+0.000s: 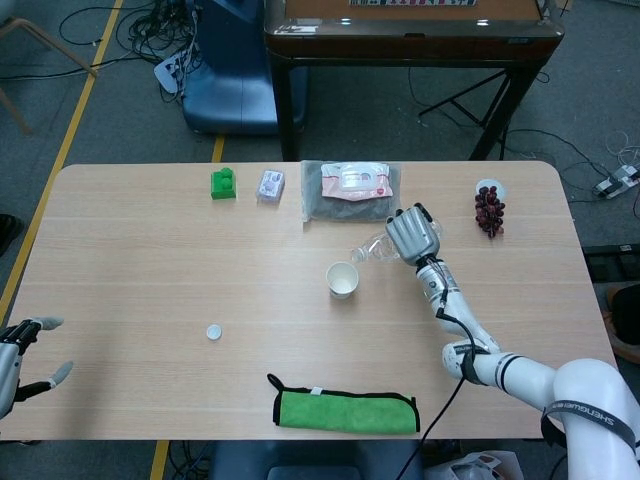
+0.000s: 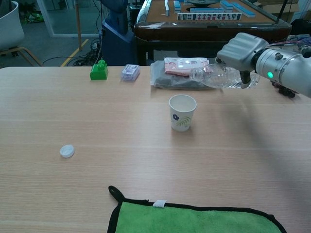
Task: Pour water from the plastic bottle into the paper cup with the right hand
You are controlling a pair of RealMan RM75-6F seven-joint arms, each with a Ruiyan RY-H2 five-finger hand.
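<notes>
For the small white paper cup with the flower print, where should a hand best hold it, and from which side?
Hold the white paper cup around its side wall from the robot's left: it stands upright with its mouth open, and the tilted clear plastic bottle hangs on its right.

A robotics lab or test room is indicated: loose cables [image 1: 150, 30] are strewn over grey floor, yellow tape lines [image 1: 60, 150] are marked around the wooden tabletop [image 1: 150, 260], and a mahjong table [image 2: 209, 17] is seen behind.
</notes>
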